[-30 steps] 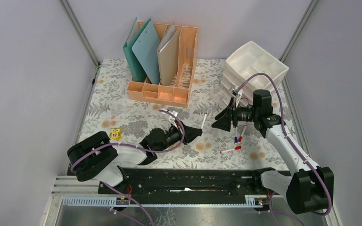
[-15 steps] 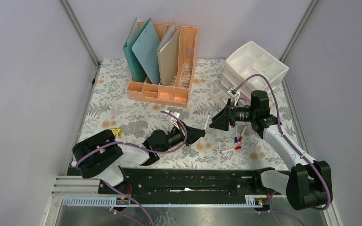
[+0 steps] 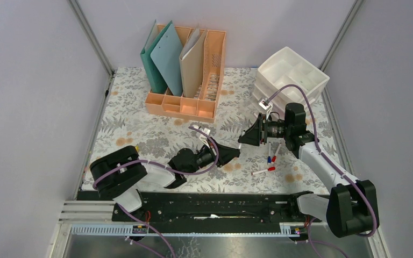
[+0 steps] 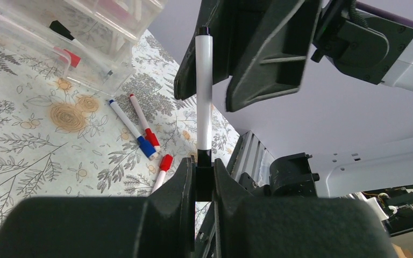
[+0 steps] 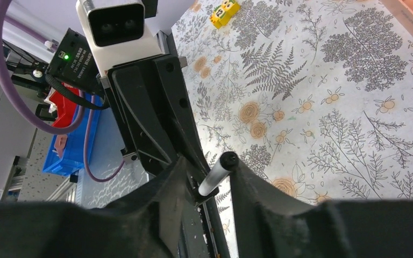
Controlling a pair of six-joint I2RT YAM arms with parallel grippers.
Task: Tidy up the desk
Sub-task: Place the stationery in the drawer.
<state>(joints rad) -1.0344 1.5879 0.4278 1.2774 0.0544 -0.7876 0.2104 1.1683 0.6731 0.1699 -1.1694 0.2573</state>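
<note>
The desk (image 3: 140,123) has a white-grey cloth with ferns and orange flowers. My left gripper (image 3: 231,152) is shut on the black cap end of a white marker (image 4: 204,97) and holds it above the desk, pointing at my right gripper (image 3: 246,138). In the left wrist view my left gripper (image 4: 204,164) clamps the cap. My right gripper (image 5: 208,164) is open, its jaws standing either side of the marker's (image 5: 215,177) free end. The marker lies close against one finger; the other finger stands apart from it.
Red- and blue-capped markers (image 3: 270,157) and another red-capped one (image 3: 263,171) lie on the desk below my right gripper. A peach file rack (image 3: 185,105) with folders stands at the back. A white drawer unit (image 3: 290,75) stands back right. A small yellow item (image 5: 225,12) lies left.
My left gripper has carried the marker to the right. My right gripper has come left, and the marker's free end is now between its open jaws.
</note>
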